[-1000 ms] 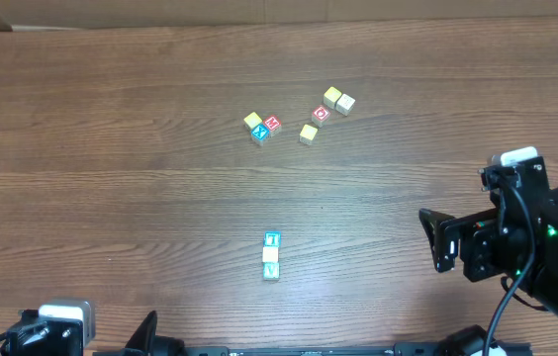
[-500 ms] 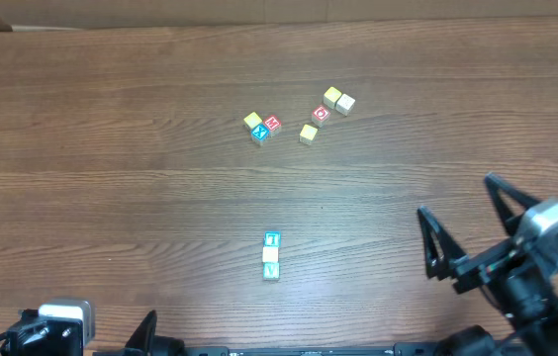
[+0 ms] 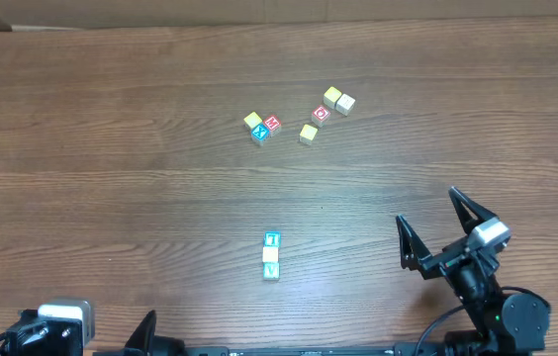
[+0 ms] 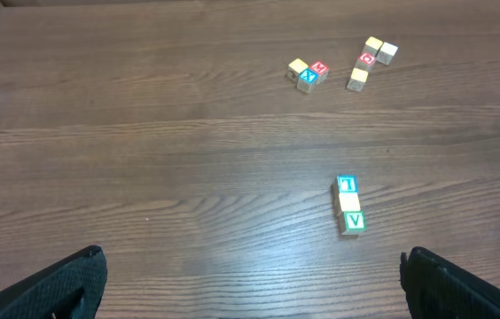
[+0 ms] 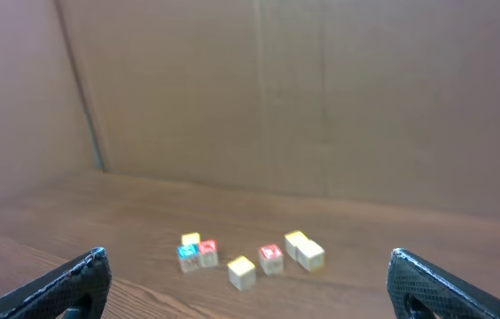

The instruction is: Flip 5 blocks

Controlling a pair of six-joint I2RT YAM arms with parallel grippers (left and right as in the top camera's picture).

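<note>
My left gripper (image 4: 250, 266) and right gripper (image 3: 426, 210) both stand wide apart, empty; overhead, the left one is mostly cut off. Nearest, at 6 o'clock on the table (image 3: 111, 148), a row of three blocks (image 3: 271, 255) touches: teal T, cream, green V. Farther, at 12 o'clock, a trio of blocks (image 3: 261, 126); at 1 o'clock, four blocks (image 3: 321, 113), some letters unreadable.

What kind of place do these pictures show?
Probably a robot test bench or lab, not a home: a wood-grain table, a plain cardboard wall behind it, small letter blocks, and a robot arm at the edge.
</note>
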